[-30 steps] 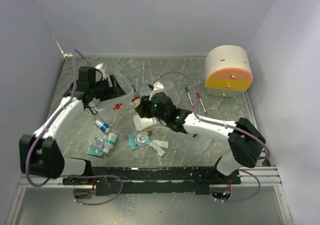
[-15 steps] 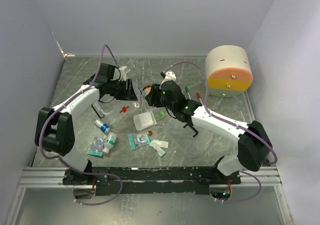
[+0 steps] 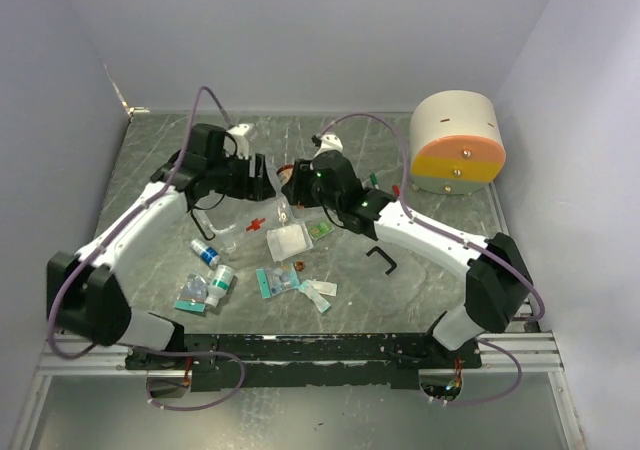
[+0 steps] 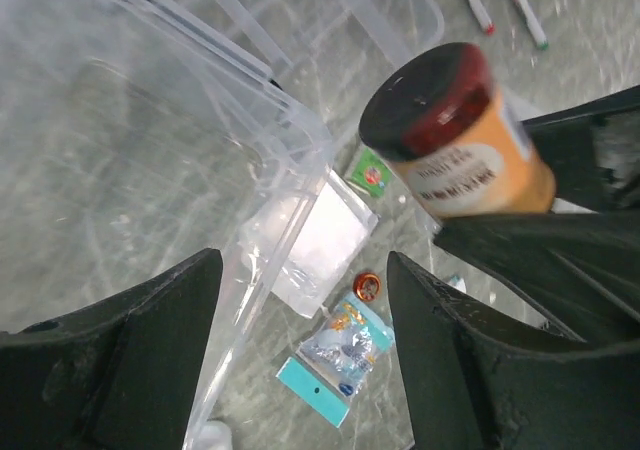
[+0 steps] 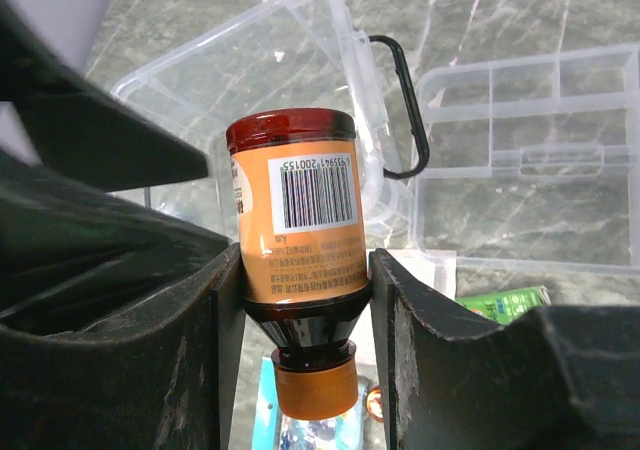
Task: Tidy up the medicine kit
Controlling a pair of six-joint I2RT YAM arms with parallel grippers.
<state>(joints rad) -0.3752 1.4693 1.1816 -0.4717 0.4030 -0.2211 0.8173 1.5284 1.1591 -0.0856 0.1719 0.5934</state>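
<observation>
The medicine kit, a clear box (image 4: 130, 120) with a red cross (image 3: 255, 222) and a black handle (image 5: 405, 110), lies left of centre. Its divided tray insert (image 5: 530, 170) rests just right of it. My right gripper (image 5: 300, 270) is shut on an orange bottle (image 5: 295, 210), cap toward the wrist, held above the box's rim; the bottle (image 4: 460, 140) also shows in the left wrist view. My left gripper (image 4: 305, 300) stands open over the box's near corner. The thin clear wall (image 4: 255, 300) passes between its fingers, close to the left one (image 4: 120, 350).
On the table near the box lie a white gauze pack (image 3: 288, 240), a green sachet (image 3: 322, 231), a small orange cap (image 3: 299, 267), blue sachets (image 3: 278, 282), two small bottles (image 3: 222, 278) and a black bracket (image 3: 381, 260). Two pens (image 4: 480, 0) and a round drum (image 3: 457, 142) sit at the back right.
The right gripper carried the orange bottle up and back beside the box. The left arm swung right to the box's right side, and the box shifted slightly right.
</observation>
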